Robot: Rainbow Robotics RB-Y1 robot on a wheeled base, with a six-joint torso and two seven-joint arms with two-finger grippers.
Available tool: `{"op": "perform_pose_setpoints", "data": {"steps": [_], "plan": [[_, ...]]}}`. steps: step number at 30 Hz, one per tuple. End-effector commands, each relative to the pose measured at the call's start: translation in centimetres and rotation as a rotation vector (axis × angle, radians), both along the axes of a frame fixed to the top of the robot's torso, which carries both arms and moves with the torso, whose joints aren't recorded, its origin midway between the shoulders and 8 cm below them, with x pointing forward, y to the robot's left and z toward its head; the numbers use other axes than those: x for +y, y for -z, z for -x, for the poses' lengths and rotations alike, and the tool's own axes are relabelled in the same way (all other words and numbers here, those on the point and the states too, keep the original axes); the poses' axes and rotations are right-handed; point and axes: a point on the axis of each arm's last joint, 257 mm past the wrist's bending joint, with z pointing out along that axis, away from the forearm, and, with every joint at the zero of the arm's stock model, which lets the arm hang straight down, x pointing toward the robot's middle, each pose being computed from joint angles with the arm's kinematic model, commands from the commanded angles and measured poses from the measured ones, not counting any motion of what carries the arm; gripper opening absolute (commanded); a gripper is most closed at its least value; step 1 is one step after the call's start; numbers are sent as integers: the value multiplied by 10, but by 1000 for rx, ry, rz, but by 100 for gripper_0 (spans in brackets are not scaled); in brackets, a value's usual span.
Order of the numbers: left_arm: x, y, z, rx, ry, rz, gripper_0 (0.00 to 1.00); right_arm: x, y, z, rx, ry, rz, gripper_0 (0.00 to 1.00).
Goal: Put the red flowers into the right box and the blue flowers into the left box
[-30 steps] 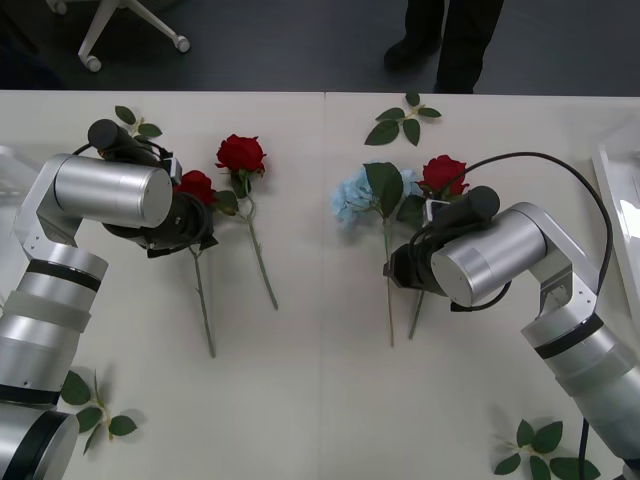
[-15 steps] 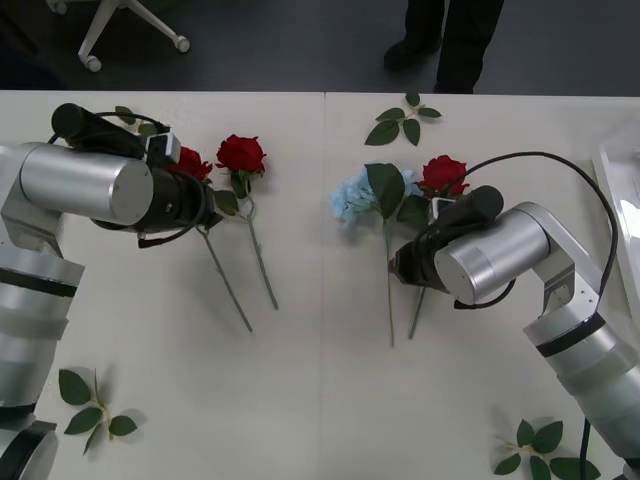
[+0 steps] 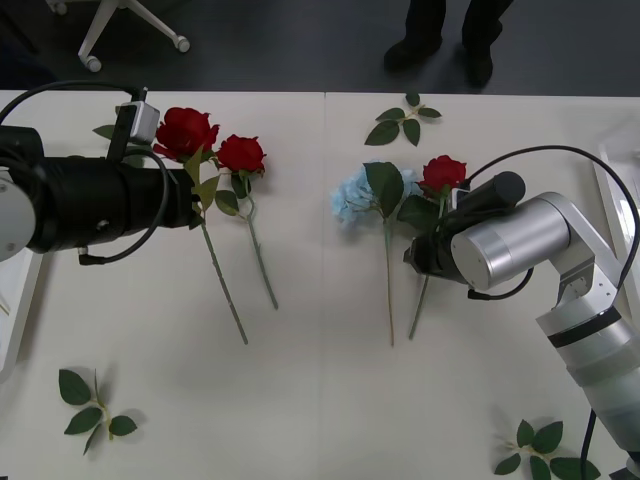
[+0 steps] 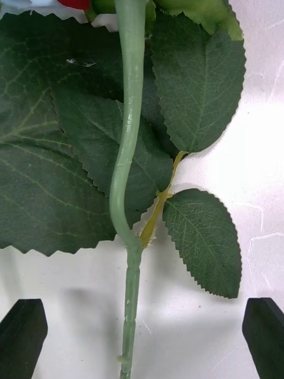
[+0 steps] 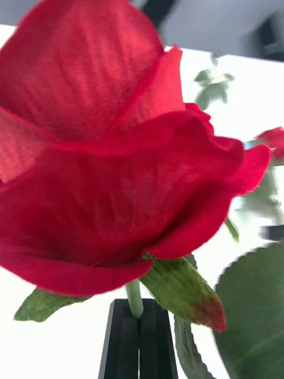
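- The left claw [image 5: 137, 337] is closed on the stem of a red rose [image 3: 185, 131], just under the bloom, at the left side of the table [image 3: 320, 400]. The rose's stem hangs slanting down from the claw towards the middle of the table.
- A second red rose [image 3: 241, 153] lies on the table just beside the held one.
- The right claw [image 4: 142, 337] is open and low over a third red rose [image 3: 443, 172]. Its two fingers stand either side of the green stem [image 4: 131, 284], which lies on the table between them, across the claw's line of sight, not yet touched.
- A pale blue flower [image 3: 352, 195] lies just to the left of that rose, stems nearly parallel.
- The right box [image 3: 622, 190] shows at the table's right edge; judged from this, the right arm is much the nearer to it.
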Motion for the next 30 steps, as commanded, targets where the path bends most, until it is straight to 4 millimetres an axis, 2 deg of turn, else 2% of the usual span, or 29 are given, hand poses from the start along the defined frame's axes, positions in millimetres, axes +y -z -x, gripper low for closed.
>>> {"op": "perform_pose_setpoints", "data": {"steps": [1,6,14,19,22,23,30], "plan": [[-20,-44,26,-161,190,14,0,6,-4,-1,-9,32,-30,97],[-48,-92,63,-298,403,157,0,3,-2,-1,-4,31,-26,97],[-78,-133,107,-518,628,249,0,-6,8,1,17,40,-2,98],[-77,-152,130,-684,706,284,0,-6,9,2,20,40,-2,98],[-78,-153,142,-772,753,267,0,-9,11,3,25,40,3,35],[-80,-152,146,-808,772,254,0,-10,11,4,31,42,7,0],[-100,-158,162,-952,862,229,0,-18,13,6,39,44,24,0]]}}
